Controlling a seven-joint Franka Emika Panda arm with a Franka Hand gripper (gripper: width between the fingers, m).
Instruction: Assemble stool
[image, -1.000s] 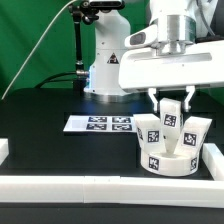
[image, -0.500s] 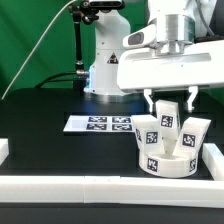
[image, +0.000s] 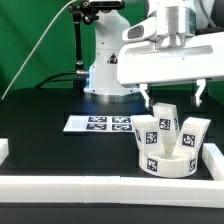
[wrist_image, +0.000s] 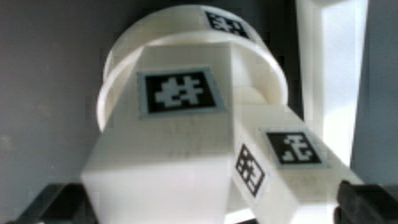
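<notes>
The stool's round ribbed seat (image: 166, 163) lies on the black table at the exterior view's right. Three blocky tagged legs stand up from it: one on the left (image: 149, 129), one in the middle (image: 167, 119), one on the right (image: 192, 134). My gripper (image: 173, 95) hangs just above the middle leg with its fingers spread wide, touching nothing. In the wrist view a white leg (wrist_image: 187, 110) with square tags fills the picture. My gripper (wrist_image: 210, 208) is open, with a dark fingertip (wrist_image: 54, 205) showing at either side, apart from the leg.
The marker board (image: 99, 124) lies flat on the table left of the stool. White border rails run along the front (image: 90, 186), the left (image: 3, 150) and beside the seat on the right (image: 214, 156). The arm's base (image: 100, 70) stands behind.
My fingers were close about the middle leg's top. They have spread apart and the gripper has risen a little. The leg stays standing on the seat.
</notes>
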